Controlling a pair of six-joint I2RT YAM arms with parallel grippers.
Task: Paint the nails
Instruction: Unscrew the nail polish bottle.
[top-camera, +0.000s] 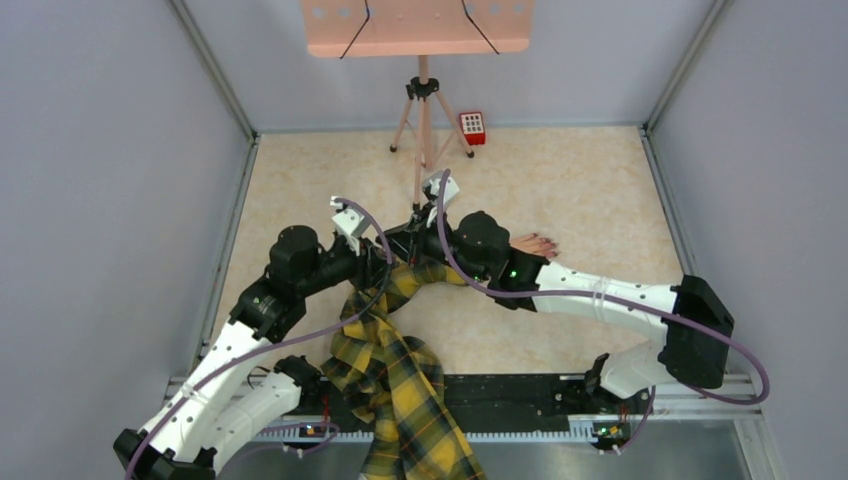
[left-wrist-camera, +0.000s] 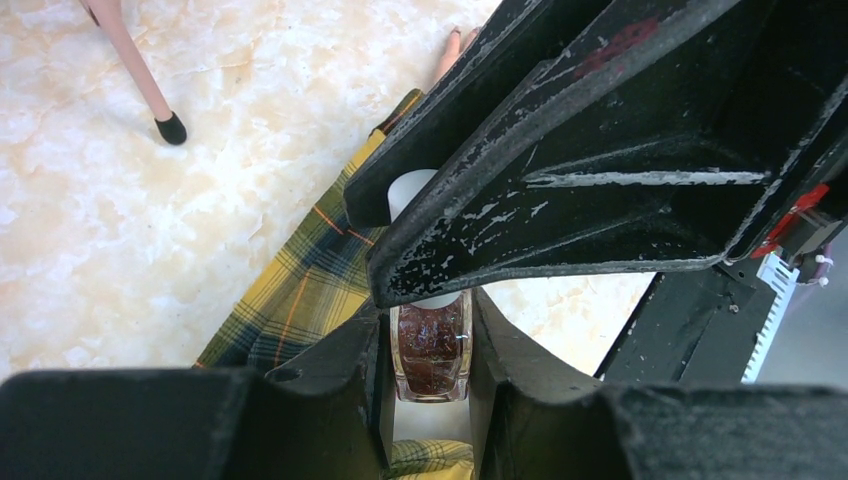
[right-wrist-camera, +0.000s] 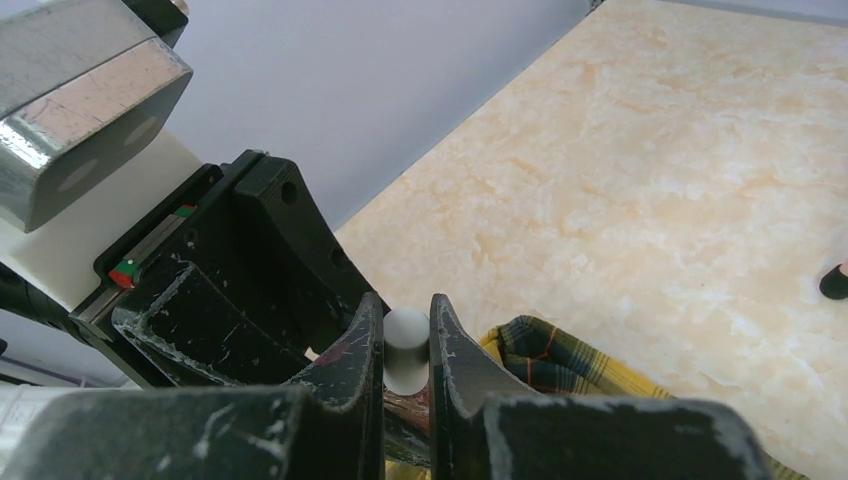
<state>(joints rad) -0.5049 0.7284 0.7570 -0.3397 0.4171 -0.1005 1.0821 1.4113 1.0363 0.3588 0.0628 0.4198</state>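
Note:
The pale mannequin hand (top-camera: 533, 244) lies on the table right of centre, its dark red nails (top-camera: 546, 240) tiny in the top view. Its yellow-black plaid sleeve (top-camera: 395, 365) trails to the near edge. Both grippers meet just left of the hand, above the sleeve. My left gripper (left-wrist-camera: 431, 335) is shut on a small glass bottle of dark red polish (left-wrist-camera: 432, 350). The right gripper (right-wrist-camera: 406, 335) is shut on the bottle's white cap (right-wrist-camera: 406, 345); its black fingers (left-wrist-camera: 600, 150) fill the left wrist view over the cap (left-wrist-camera: 410, 190).
A pink tripod (top-camera: 424, 120) carrying a pink board (top-camera: 415, 25) stands at the back centre, one black foot (left-wrist-camera: 171, 128) near the sleeve. A small red keypad box (top-camera: 472, 127) sits beside it. Grey walls close in the marbled table (top-camera: 600, 190) on three sides.

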